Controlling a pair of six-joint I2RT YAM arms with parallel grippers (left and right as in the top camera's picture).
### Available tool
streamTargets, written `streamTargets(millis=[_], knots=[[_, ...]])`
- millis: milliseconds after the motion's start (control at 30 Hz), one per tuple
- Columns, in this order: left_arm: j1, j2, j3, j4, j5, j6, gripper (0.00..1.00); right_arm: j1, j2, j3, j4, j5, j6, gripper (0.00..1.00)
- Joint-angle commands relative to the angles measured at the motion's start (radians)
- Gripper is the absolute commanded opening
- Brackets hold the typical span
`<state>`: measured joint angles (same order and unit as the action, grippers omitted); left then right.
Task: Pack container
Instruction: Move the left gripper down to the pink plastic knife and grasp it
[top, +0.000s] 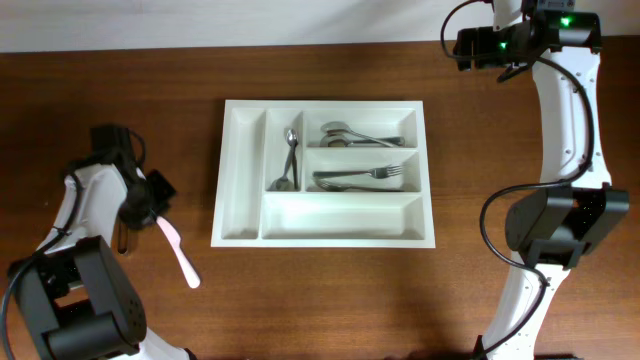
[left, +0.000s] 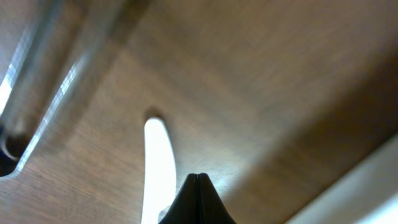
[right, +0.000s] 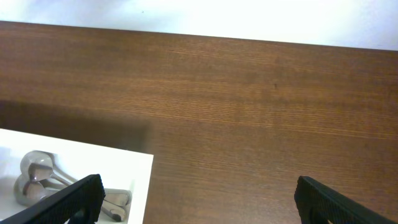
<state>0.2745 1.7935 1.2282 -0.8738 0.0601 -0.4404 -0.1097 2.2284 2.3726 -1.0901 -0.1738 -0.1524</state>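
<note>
I see the cutlery tray (top: 242, 180) lying flat in the middle of the wooden table (top: 330, 300), between the two arms. Its second narrow upright slot holds spoons (top: 288, 160), the top horizontal slot holds larger spoons (top: 345, 135), and the middle one holds forks (top: 362, 177). The leftmost slot and the long bottom one are bare.

My left gripper (left: 198, 182) sits low over the table, well left of the tray, with its fingers pressed together and no gap showing. A pale pink utensil (top: 180, 250) runs out from just beside them. I cannot tell whether they touch it.

My right gripper (right: 199, 190) hangs near the tray's top right corner, spread wide with nothing between the fingers.
</note>
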Motion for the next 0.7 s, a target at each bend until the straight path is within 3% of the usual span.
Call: streamTargets(millis=[0, 33, 133, 200, 367, 667], knots=[[-0.003, -0.022, 0.104, -0.026, 0.017, 0.012, 0.02, 0.004, -0.005, 0.004, 0.002, 0.002, 0.012, 0.99], [-0.003, -0.025, 0.116, -0.034, 0.006, 0.011, 0.03, 0.004, -0.005, 0.004, 0.002, 0.002, 0.012, 0.99], [-0.006, -0.030, 0.125, -0.096, -0.003, 0.011, 0.36, 0.004, -0.005, 0.004, 0.002, 0.002, 0.012, 0.99], [-0.007, -0.029, 0.124, -0.180, -0.003, 0.011, 0.47, 0.004, -0.005, 0.004, 0.002, 0.002, 0.012, 0.99], [-0.015, -0.032, 0.113, -0.355, -0.013, 0.011, 0.51, 0.004, -0.005, 0.004, 0.002, 0.002, 0.012, 0.99], [-0.030, -0.038, -0.049, -0.238, -0.023, 0.012, 0.58, 0.004, -0.005, 0.004, 0.002, 0.002, 0.012, 0.99]])
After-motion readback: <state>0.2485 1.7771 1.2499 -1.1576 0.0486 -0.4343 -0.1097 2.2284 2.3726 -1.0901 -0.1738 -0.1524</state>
